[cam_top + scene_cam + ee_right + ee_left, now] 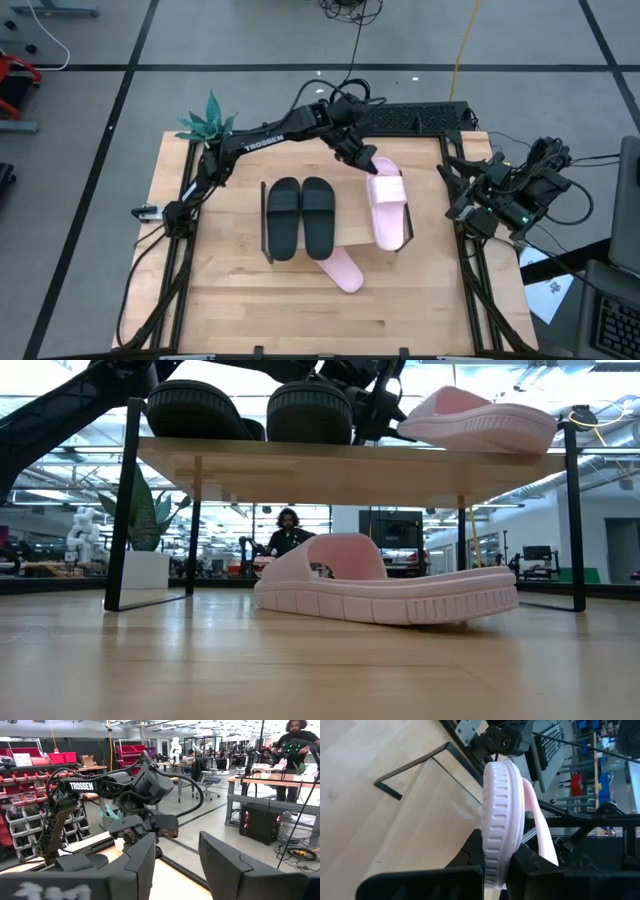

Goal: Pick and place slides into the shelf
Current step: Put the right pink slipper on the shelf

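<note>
One pink slide [388, 208] lies lengthwise on the shelf [352, 236], right of the black pair [298, 215], its far end clamped in the left tool [366, 162]; the other pink slide [342, 268] waits on the surface underneath, nearer the left arm; the right tool [462, 196] idles with fingers apart

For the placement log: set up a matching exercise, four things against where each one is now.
Things:
1. black pair
2. pink slide on the shelf
3. second pink slide
4. right gripper

Places:
A. on the tabletop, partly under the shelf
B. at the table's right edge, holding nothing
C. side by side on the shelf's left part
D. toe clamped by the left gripper

Pairs: 1-C, 2-D, 3-A, 4-B
</note>
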You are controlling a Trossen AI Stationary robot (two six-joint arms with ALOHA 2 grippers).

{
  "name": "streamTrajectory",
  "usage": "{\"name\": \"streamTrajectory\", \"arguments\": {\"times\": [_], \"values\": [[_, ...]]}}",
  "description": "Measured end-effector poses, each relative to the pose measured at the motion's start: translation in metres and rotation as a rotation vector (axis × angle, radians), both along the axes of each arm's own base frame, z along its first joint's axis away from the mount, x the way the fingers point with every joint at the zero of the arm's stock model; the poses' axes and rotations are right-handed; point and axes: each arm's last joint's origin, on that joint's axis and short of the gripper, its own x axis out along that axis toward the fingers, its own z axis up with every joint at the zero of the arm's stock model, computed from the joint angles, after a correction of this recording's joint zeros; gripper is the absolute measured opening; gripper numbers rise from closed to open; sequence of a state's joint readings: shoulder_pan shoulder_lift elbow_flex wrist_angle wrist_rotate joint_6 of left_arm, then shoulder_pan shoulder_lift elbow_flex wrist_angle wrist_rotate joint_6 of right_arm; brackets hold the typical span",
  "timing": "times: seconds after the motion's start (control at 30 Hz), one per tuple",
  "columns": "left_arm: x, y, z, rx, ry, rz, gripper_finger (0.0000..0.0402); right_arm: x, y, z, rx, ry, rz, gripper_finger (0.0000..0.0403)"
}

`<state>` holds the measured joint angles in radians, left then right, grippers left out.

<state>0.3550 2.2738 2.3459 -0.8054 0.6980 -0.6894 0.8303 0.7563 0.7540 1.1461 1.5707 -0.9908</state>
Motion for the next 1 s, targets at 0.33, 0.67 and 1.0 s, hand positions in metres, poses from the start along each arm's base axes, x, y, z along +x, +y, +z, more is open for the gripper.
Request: {"name": "streamTrajectory", "arguments": {"times": [0.33, 0.67, 1.0], "values": [[0.003, -0.003, -0.014, -0.001, 0.045, 0.000, 0.0021, 0.000, 0.000, 0.000, -0.004, 0.004, 0.000, 0.0139], [0.012, -0.005, -0.056, -0.114, 0.078, 0.001, 0.0029, 0.000, 0.000, 0.000, -0.004, 0.004, 0.000, 0.0139], [0.013, -0.005, -0.055, -0.109, 0.034, -0.027, 0.0028, 0.000, 0.000, 0.000, -0.005, 0.004, 0.000, 0.0139]]}}
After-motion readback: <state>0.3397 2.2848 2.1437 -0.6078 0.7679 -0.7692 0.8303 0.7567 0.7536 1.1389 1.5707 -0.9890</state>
